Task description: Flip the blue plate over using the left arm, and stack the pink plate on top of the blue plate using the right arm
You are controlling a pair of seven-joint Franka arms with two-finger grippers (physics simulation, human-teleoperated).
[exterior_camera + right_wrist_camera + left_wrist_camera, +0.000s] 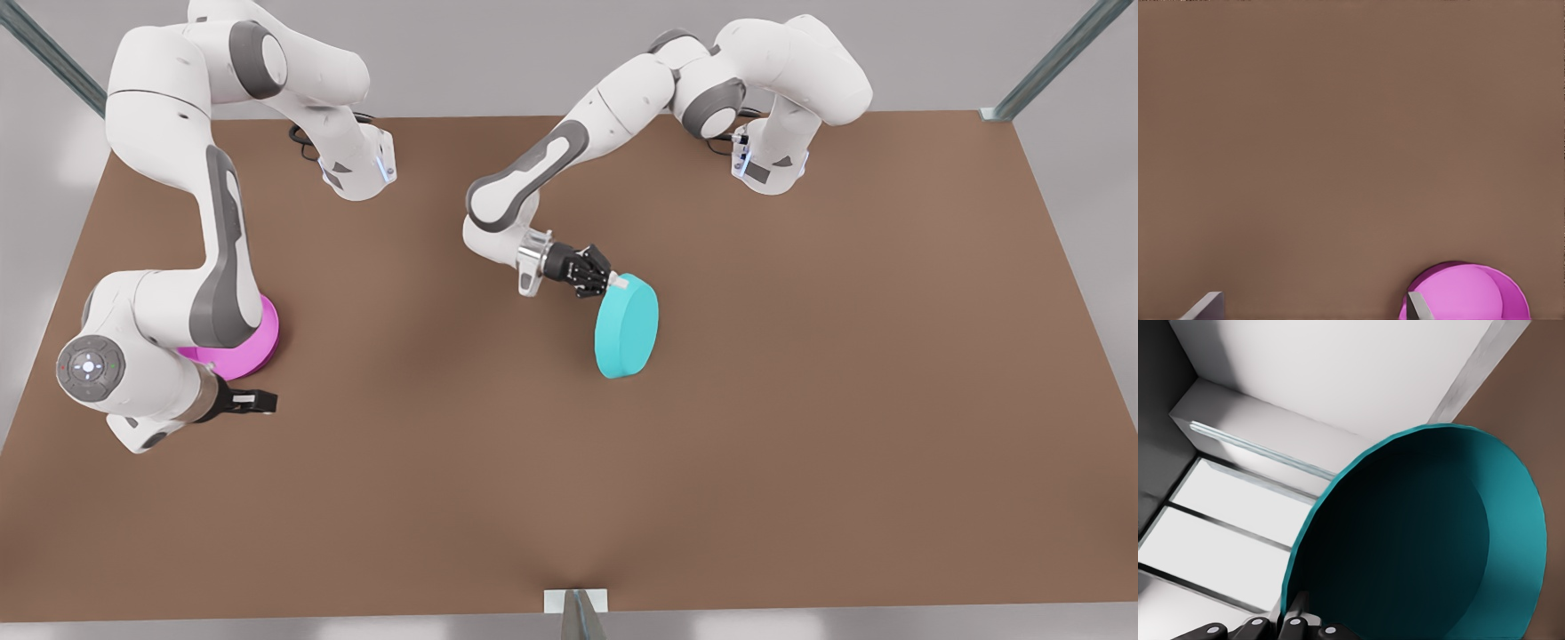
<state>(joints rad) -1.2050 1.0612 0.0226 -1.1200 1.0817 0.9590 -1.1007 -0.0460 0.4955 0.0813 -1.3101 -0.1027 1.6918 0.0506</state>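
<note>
The blue plate stands tilted up on its edge near the table's middle, its flat base turned toward the front view. My left gripper is shut on the plate's upper rim. In the left wrist view the blue plate shows its hollow inside just beyond my left gripper. The pink plate lies flat at the front view's left, partly hidden under the right arm's elbow. My right gripper hovers just in front of it, open. The right wrist view has the pink plate beside one fingertip.
The brown table has bare room across its front and the front view's right. Metal frame posts rise at the back corners. A small metal bracket sits at the front edge's middle.
</note>
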